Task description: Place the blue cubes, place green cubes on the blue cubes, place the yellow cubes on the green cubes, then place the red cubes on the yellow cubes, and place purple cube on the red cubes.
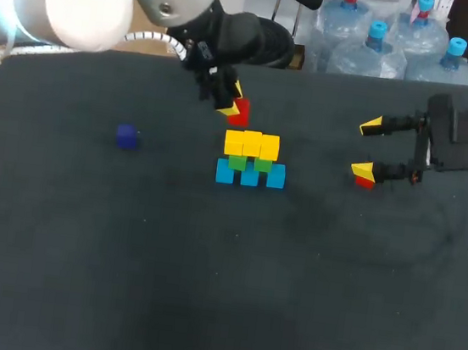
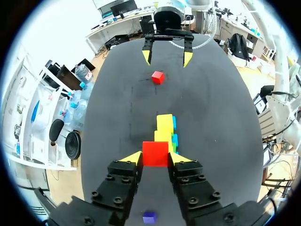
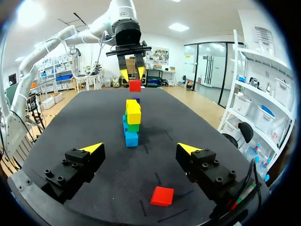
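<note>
**A:** Our left gripper (image 2: pixel 155 159) is clamped on the held red cube (image 2: pixel 155 153) from both sides, in the air just beside the top of the stack. Which way to the landing spot?

**B:** The yellow cubes (image 1: pixel 252 145) lie directly ahead of the fingers and a little lower. The row's long axis runs straight away from us, toward the right arm. Our left arm is plainly the nearer one.

**A:** And the right gripper (image 1: pixel 366 147)?

**B:** Its fingers are spread wide and grasp nothing. The loose red cube (image 3: pixel 162 196) lies flat on the table (image 1: pixel 122 255) below and between them, untouched, well apart from the stack.

**A:** The count?

**B:** There are three blue cubes (image 1: pixel 250 175) at the base and two green cubes (image 1: pixel 237 163) on them. We make it three yellow on top, though their seams are hard to read. That leaves two red and one purple cube (image 1: pixel 126 135), which sits alone on our left side.
</note>
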